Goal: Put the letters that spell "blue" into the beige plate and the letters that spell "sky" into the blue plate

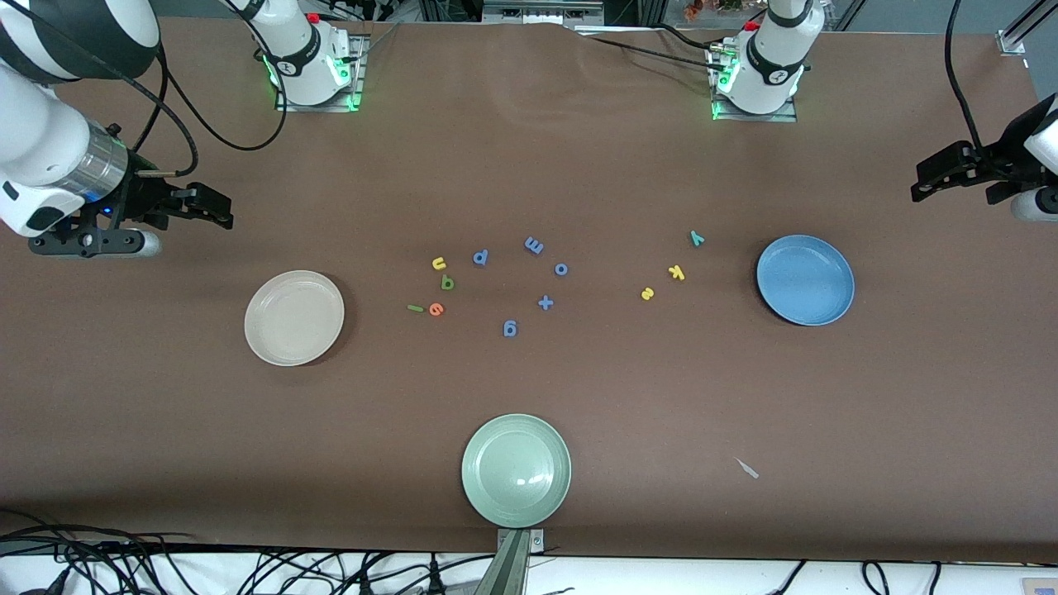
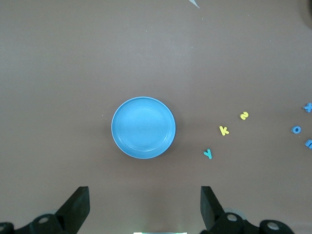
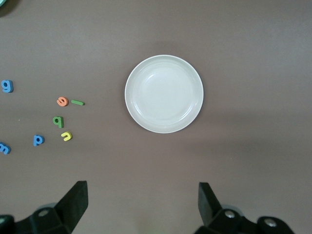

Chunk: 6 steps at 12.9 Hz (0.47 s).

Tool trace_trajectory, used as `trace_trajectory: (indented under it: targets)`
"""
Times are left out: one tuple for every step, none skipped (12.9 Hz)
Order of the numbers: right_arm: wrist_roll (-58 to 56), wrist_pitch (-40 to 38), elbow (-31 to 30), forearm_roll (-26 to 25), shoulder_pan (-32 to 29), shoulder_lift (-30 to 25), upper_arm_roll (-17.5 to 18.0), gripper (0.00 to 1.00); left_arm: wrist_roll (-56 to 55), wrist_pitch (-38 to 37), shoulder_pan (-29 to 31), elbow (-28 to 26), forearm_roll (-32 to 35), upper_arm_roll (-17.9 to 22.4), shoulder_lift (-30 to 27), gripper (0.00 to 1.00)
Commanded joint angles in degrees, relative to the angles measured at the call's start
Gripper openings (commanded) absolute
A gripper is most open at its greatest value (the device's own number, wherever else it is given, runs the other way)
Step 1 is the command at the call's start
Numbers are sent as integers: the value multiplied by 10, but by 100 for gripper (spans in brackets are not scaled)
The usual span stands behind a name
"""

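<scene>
Nothing has been sorted yet, and both arms are hanging high at the table's ends with nothing held.

The right gripper [image 1: 211, 211], in the upper left of the front view, is standing with its jaws spread wide and empty. The left gripper [image 1: 938, 178], at the upper right edge of that view, is likewise gaping wide and carrying nothing.

The beige plate [image 1: 294, 317] is sitting left of centre, toward the right arm's end. Just beside it, toward the middle of the table, the "blue" letters are clustering: yellow u [image 1: 439, 264], olive-green b [image 1: 447, 283], orange e [image 1: 436, 309] and the thin green l [image 1: 415, 308], whose long axis is running roughly toward the plate. The right arm is plainly the nearer one for these.

The blue plate [image 1: 805, 279] is lying right of centre, under the left gripper's reach, with teal y [image 1: 697, 238], yellow k [image 1: 677, 272] and yellow s [image 1: 647, 292] strung in a slanting line beside it, the y closest to the arms' bases.

The all-blue letters in the centre and the pale green plate [image 1: 516, 469] at the bottom are playing no part.
</scene>
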Motion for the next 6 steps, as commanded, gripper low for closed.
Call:
trace_trajectory:
  targets:
    - [-9, -11, 9, -7, -1, 3, 1, 100, 7, -13, -1, 6, 15, -2, 9, 100]
    - [-9, -11, 9, -7, -1, 3, 1, 100, 7, -14, -1, 6, 15, -3, 11, 100]
    - [-10, -11, 9, -7, -1, 4, 1, 100, 5, -14, -2, 7, 15, -3, 15, 100]
    - [-9, -11, 8, -7, -1, 4, 1, 100, 4, -14, -2, 8, 15, -3, 16, 100]
    - [-10, -11, 9, -7, -1, 4, 1, 100, 5, -15, -2, 8, 15, -3, 16, 100]
    - [-10, -11, 9, -7, -1, 4, 1, 100, 5, -27, -1, 8, 14, -3, 16, 100]
